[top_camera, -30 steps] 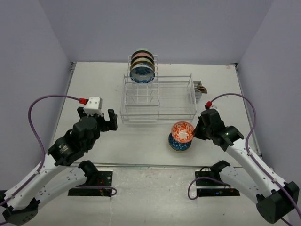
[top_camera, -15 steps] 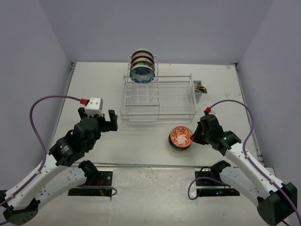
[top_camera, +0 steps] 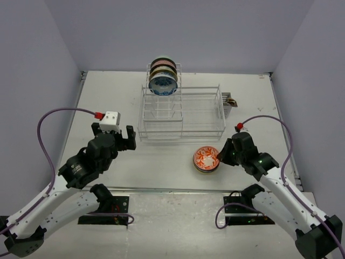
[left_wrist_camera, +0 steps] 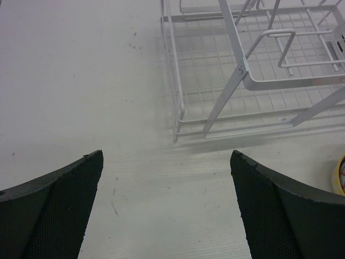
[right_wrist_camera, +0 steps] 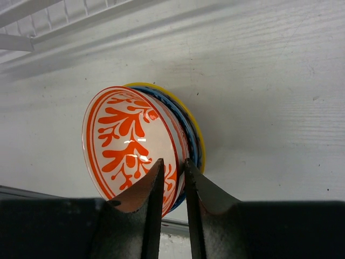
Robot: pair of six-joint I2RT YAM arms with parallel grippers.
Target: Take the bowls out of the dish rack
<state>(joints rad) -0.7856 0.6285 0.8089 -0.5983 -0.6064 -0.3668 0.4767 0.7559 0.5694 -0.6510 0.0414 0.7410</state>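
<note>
A red-orange patterned bowl [top_camera: 206,157] [right_wrist_camera: 129,145] lies nested on a blue and yellow-rimmed bowl [top_camera: 200,168] [right_wrist_camera: 192,128] on the table in front of the dish rack [top_camera: 180,116] [left_wrist_camera: 253,81]. My right gripper [top_camera: 221,157] [right_wrist_camera: 173,167] straddles the orange bowl's near rim, its jaws slightly apart and loose around it. At least four bowls stand upright in the rack's back left slots, a blue-white one [top_camera: 163,85] in front. My left gripper [top_camera: 113,133] [left_wrist_camera: 167,156] hovers wide open and holding nothing, left of the rack's front corner.
A small brown-and-dark object [top_camera: 232,101] sits against the rack's right end. The stacked bowls' yellow rim [left_wrist_camera: 340,174] shows at the right edge of the left wrist view. The table's near edge runs just in front of the bowl stack.
My right gripper lowered the tilted orange bowl onto the stack, where it now lies flat, and its jaws have parted a little. The left arm barely shifted.
</note>
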